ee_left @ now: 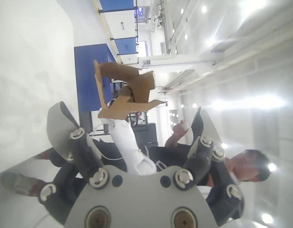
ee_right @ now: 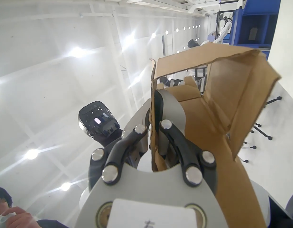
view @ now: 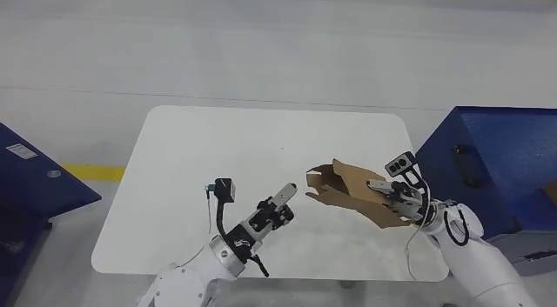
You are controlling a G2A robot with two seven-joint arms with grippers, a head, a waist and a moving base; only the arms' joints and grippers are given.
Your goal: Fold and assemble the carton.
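The carton (view: 351,187) is a brown cardboard piece, partly opened, with several flaps standing out at different angles and its inside open toward the table's middle. It sits over the right part of the white table (view: 218,150), near the front edge. Its lowest edge does not touch the tabletop.

The right gripper (view: 389,190) holds the carton from the right side. In the right wrist view its two fingers are pressed together on one thin cardboard wall, one finger (ee_right: 169,106) inside the carton and the other outside, and the carton (ee_right: 220,91) spreads out beyond the right gripper (ee_right: 153,111).

The left gripper (view: 282,199) hovers over the table's front middle, pointing at the carton with a clear gap between them. In the left wrist view its fingers (ee_left: 62,122) are spread wide with nothing between them, and the carton (ee_left: 139,84) shows farther off, past the left gripper (ee_left: 131,123).

A blue bin (view: 496,163) stands just beside the table's right edge, and another blue unit (view: 35,187) stands off its left side.
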